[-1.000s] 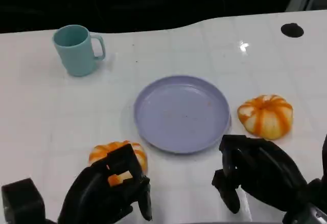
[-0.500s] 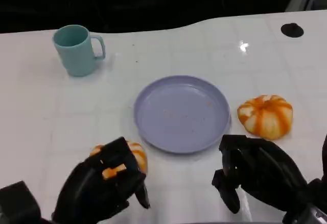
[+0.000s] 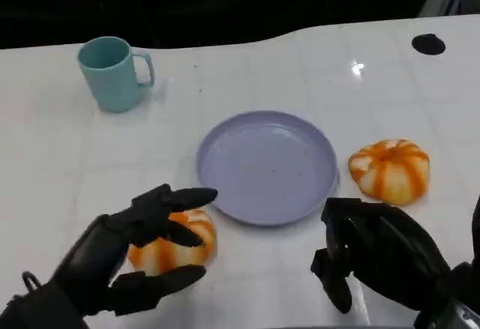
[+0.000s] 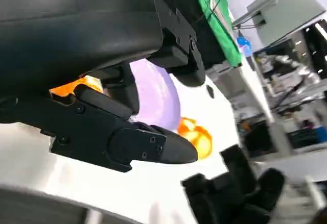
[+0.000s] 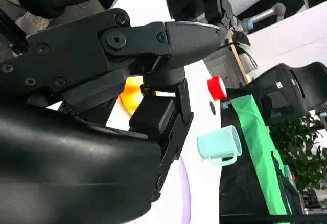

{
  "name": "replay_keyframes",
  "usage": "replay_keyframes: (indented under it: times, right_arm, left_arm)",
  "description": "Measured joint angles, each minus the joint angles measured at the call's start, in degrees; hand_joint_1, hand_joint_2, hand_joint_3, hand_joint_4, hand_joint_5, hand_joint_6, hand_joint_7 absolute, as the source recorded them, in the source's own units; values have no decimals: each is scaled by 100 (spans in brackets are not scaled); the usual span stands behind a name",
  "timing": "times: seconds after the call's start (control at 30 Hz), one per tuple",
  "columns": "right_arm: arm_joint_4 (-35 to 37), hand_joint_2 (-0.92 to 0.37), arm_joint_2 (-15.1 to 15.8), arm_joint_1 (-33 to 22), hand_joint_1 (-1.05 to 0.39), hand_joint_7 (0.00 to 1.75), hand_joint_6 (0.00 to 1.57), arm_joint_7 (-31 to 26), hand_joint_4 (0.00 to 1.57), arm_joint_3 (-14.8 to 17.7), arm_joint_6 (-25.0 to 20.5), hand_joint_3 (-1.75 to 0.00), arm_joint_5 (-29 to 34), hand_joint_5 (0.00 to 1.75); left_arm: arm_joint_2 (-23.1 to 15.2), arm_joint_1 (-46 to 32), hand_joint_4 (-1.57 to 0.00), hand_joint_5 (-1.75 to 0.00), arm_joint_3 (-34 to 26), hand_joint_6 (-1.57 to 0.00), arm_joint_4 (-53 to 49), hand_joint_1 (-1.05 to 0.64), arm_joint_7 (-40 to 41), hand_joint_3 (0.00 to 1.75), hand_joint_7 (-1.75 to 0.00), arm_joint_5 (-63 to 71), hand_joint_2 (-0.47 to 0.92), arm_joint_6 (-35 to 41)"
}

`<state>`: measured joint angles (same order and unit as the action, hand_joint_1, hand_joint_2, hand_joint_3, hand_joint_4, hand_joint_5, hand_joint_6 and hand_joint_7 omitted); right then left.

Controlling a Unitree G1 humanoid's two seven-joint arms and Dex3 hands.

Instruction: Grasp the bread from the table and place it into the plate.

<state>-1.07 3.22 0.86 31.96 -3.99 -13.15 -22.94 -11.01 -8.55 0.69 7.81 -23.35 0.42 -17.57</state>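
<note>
An orange-and-white striped bread [image 3: 169, 248] lies on the white table just left of the lilac plate [image 3: 266, 165]. My left hand [image 3: 124, 258] reaches in from the lower left with its fingers [image 3: 176, 198] spread; some show across the bread's top and one [image 3: 161, 280] along its near side. I cannot tell whether they press on it. In the left wrist view the bread [image 4: 84, 84] shows orange behind the fingers, before the plate [image 4: 153, 91]. A second bread [image 3: 390, 169] sits right of the plate. My right hand [image 3: 379, 258] hovers near the front edge, holding nothing.
A teal mug [image 3: 112, 73] stands at the back left; the right wrist view also catches the mug [image 5: 219, 142] and a small red object [image 5: 216, 87]. A black spot [image 3: 428, 43] marks the far right of the table. The dark table edge runs along the back.
My left hand has uncurled over the bread and spread its fingers, turning a little. More of the bread shows now. The right hand has not moved.
</note>
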Motion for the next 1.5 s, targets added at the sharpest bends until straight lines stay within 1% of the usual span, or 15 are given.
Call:
replay_keyframes:
  times: [0.07,0.13,0.2,0.27,0.37,0.57,0.77,0.93,1.07,1.3,1.37,1.4,1.43,1.47,1.5]
  right_arm:
    - [0,-92,-1,0,-92,152,110,-7,129,-25,0,-35,11,159]
    - [-4,-92,-1,0,-93,152,111,-25,129,-55,0,-36,53,159]
    - [-4,-92,-1,0,-92,151,111,-49,129,-67,0,-35,76,159]
    - [-5,-92,-1,0,-92,150,111,-64,130,-69,-4,-34,75,159]
    - [-5,-92,-1,2,-92,150,112,-72,130,-68,-23,-34,74,159]
    - [0,-92,11,4,-91,152,111,-61,129,-63,-6,-37,79,160]
    - [-15,-92,13,-12,-91,153,110,-70,128,-72,5,-37,90,161]
    - [-40,-92,12,-35,-93,152,110,-67,128,-72,-1,-34,70,161]
    - [-70,-92,11,-55,-93,153,111,-66,129,-72,-43,-33,38,161]
    - [-204,-92,18,-109,-93,152,111,-73,129,-74,-106,-34,14,160]
    - [-240,-92,18,-115,-93,152,111,-94,129,-74,-119,-34,14,160]
    - [-252,-92,20,-121,-93,152,111,-104,129,-73,-124,-34,13,160]
    - [-254,-92,21,-125,-93,152,111,-109,129,-72,-130,-34,13,161]
    - [-255,-92,22,-128,-93,152,111,-110,129,-73,-135,-34,11,161]
    - [-255,-92,22,-129,-93,152,111,-110,129,-73,-136,-34,8,161]
  left_arm:
    - [-162,-1,-14,-72,-2,-29,109,-72,80,16,-8,335,92,16]
    - [-399,1,-17,-61,-3,-30,295,-75,243,17,-4,982,92,23]
    - [-661,7,-19,-53,-9,-31,460,-74,481,12,-3,1764,92,11]
    - [-846,34,-20,-50,8,-30,606,-74,689,9,-2,2463,92,24]
    - [-985,143,-20,-48,149,-29,770,-74,797,10,0,3205,92,193]
    - [-1123,490,-27,-35,508,-28,774,-76,875,5,0,4257,92,577]
    - [-1217,1052,-30,-32,1005,-29,328,-79,913,5,-1,5269,92,1027]
    - [-1220,1503,-32,-26,1437,-28,-315,-79,814,3,0,5494,92,1325]
    - [-1220,1844,-33,-24,1790,-27,-827,-78,472,4,0,5555,92,1600]
    - [-1201,2110,-32,-21,2185,-28,-1438,-79,323,4,0,5454,92,1725]
    - [-1183,2183,-33,-20,2228,-29,-1604,-73,384,4,-1,5415,92,1729]
    - [-1158,2210,-35,-20,2241,-31,-1703,-66,461,3,-2,5370,91,1728]
    - [-1130,2236,-43,-23,2242,-38,-1818,-52,589,3,-4,5285,91,1711]
    - [-1091,2247,-46,-24,2222,-41,-1972,-46,810,3,-5,5184,92,1662]
    - [-1053,2248,-57,-36,2197,-53,-2143,-34,1064,10,-7,5072,92,1587]
